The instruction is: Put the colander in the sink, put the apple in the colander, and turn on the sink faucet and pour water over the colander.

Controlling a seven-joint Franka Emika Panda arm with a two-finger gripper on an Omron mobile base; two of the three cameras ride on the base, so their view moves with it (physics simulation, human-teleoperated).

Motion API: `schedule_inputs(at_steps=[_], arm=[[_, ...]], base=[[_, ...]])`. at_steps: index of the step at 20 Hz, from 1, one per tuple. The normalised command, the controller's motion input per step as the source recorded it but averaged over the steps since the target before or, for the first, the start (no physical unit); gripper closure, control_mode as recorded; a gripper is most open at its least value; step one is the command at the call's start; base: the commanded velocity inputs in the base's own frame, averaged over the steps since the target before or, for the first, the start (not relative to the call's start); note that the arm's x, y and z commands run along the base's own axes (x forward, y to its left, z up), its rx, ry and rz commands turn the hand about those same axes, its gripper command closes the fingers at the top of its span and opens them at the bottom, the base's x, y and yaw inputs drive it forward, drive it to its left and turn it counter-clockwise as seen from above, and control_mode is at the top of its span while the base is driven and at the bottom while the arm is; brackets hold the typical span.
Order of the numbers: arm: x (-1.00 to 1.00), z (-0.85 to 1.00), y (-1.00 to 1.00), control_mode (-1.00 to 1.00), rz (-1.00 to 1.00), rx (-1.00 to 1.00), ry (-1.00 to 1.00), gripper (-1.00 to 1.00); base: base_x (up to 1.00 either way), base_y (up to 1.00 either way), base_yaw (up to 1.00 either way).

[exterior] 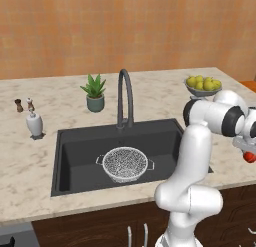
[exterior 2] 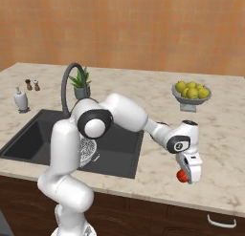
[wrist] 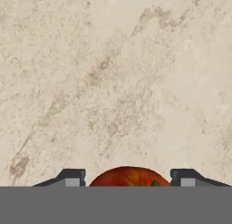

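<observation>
Down at the near right edge of the tabletop [exterior 2: 158, 182], end effector [exterior 2: 184, 177] with tips either side of the apple [exterior 2: 181, 176], gaps visible, grip unclear. Farther left, colander [exterior: 125, 163] in the sink [exterior: 75, 156]; beyond, sink faucet [exterior: 125, 98].

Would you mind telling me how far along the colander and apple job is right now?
Done: the colander sits in the sink. In hand: the gripper is down at the counter right of the sink, its fingers either side of the apple; a firm grip can't be confirmed. Left: apple into the colander, then turning on the faucet, which shows no water.
</observation>
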Motion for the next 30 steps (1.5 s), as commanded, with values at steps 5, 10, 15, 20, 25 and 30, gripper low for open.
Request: schedule_inputs(at_steps=[5, 10, 15, 20, 25, 30], arm=[[-0.33, -0.17, 0.23, -1.00, -0.12, 0.01, -0.02, 1.00], [-0.31, 0.47, 0.35, -1.00, -0.01, 0.04, 0.00, 1.00], [-0.24, 0.49, 0.47, -1.00, 0.00, 0.01, 0.00, 1.00], [-0.05, 0.36, 0.71, -1.00, 0.00, 0.00, 0.00, 1.00], [-0.03, 0.22, 0.62, -1.00, 0.04, 0.00, 0.00, 1.00], [-0.01, 0.24, 0.72, -1.00, 0.09, 0.00, 0.00, 1.00]], base=[[0.00, 0.00, 0.00], [0.00, 0.00, 0.00], [0.00, 0.00, 0.00], [0.00, 0.00, 0.00], [0.00, 0.00, 0.00], [0.00, 0.00, 0.00]])
